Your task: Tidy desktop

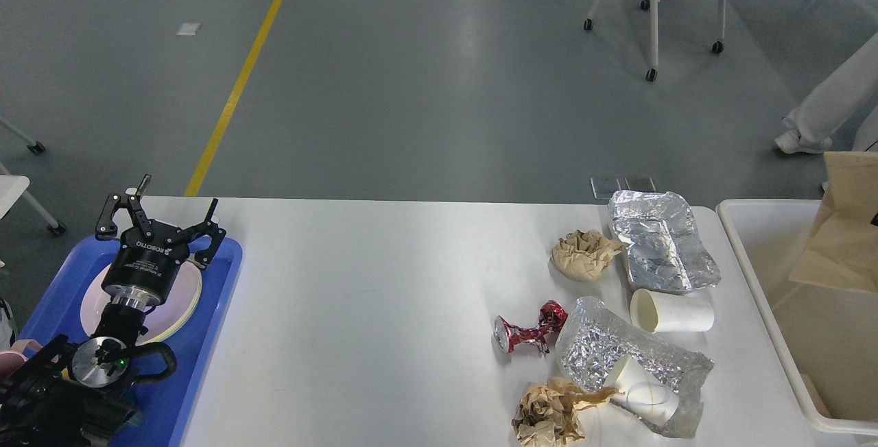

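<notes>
left gripper (159, 208), fingers apart, hovers over the blue tray (221, 296) at lower left. crumpled rubbish litters the desktop (370, 310) at lower right.

Glossy white desktop (384, 296), crinkled foil tray (662, 248), crumpled brown paper (583, 254)

desk (384, 310): white, rounded corners, rubbish gathered on its right part
left end effector (159, 217): fingers spread apart, holding nothing, poised above the plates
blue tray (212, 323): at the desk's left edge, carrying stacked plates (180, 303)
foil trays: one (662, 248) at the far right, another (617, 351) nearer, with a paper cup (641, 395) lying inside
second paper cup (675, 311): on its side between the foil trays
crushed red can (529, 332): just left of the nearer foil tray
brown paper balls: one (583, 253) far, one (549, 413) near
cream bin (761, 255): right of the desk
</notes>
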`<control>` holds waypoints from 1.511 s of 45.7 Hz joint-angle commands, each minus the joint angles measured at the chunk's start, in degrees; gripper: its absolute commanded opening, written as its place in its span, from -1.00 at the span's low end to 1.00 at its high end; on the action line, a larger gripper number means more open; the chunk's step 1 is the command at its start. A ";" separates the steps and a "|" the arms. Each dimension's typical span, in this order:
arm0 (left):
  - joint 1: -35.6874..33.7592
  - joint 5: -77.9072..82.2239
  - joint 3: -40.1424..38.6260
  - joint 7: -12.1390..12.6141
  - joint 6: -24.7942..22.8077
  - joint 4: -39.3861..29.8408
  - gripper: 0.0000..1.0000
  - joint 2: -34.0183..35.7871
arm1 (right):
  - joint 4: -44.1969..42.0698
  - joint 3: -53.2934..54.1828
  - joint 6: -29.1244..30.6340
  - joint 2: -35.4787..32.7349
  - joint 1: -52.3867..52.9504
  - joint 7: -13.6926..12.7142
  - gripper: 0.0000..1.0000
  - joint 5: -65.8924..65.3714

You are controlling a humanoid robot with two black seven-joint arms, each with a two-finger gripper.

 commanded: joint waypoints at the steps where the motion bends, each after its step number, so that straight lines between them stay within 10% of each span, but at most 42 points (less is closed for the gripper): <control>1: 0.00 0.00 0.00 -0.01 0.02 0.00 0.96 0.03 | -2.11 0.38 -9.72 1.64 -6.74 -2.15 -1.00 1.57; 36: 0.00 0.00 0.00 0.08 0.02 0.00 0.96 -0.06 | -2.20 8.81 -13.78 3.22 -15.45 -3.39 -1.00 3.86; 37: 0.00 0.00 0.00 0.08 0.02 0.00 0.96 -0.06 | -2.11 8.81 -13.25 3.22 -15.45 -3.39 -0.56 3.86; 38: 0.00 0.00 0.00 0.17 0.02 0.00 0.96 -0.06 | -2.11 8.73 -13.25 3.22 -15.45 -3.39 0.64 3.77; 39: 0.00 0.00 0.00 0.17 0.02 0.00 0.96 -0.06 | -2.03 8.64 -13.25 3.13 -15.45 -3.39 1.00 3.60; 69: 0.00 0.00 0.00 0.17 0.02 0.00 0.96 -0.06 | 1.13 8.46 -10.45 2.52 -12.04 -4.09 1.00 3.59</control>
